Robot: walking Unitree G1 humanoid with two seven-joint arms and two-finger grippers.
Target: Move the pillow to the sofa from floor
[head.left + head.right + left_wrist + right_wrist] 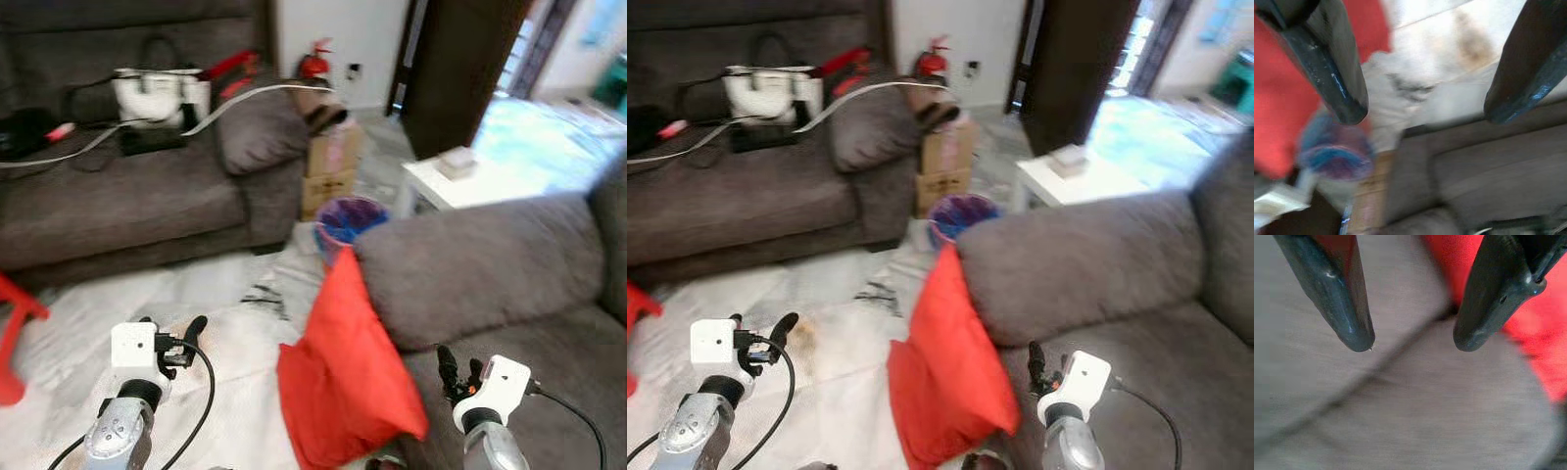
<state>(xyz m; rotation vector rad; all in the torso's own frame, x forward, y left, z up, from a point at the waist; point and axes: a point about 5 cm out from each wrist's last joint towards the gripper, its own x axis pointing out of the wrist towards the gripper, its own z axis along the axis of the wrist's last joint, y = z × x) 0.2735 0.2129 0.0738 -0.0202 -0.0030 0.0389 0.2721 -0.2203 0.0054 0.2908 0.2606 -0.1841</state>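
Note:
A red pillow (345, 372) stands on edge on the pale floor, leaning against the armrest of the grey sofa (490, 264) on my right. My left gripper (181, 338) is open above the floor, left of the pillow and apart from it; its wrist view has the pillow (1283, 98) off to one side. My right gripper (456, 377) is open just above the sofa seat (1400, 411), right of the pillow. In the right wrist view the pillow (1542, 333) lies beyond one fingertip. Nothing is between either pair of fingers.
A second grey sofa (127, 196) at the back left holds a white bag (157, 93) and cables. Between the sofas are a blue bin (348, 220) and a cardboard box (331, 162). A white side table (441, 181) stands behind the armrest. A red stool (12, 333) is at the left edge.

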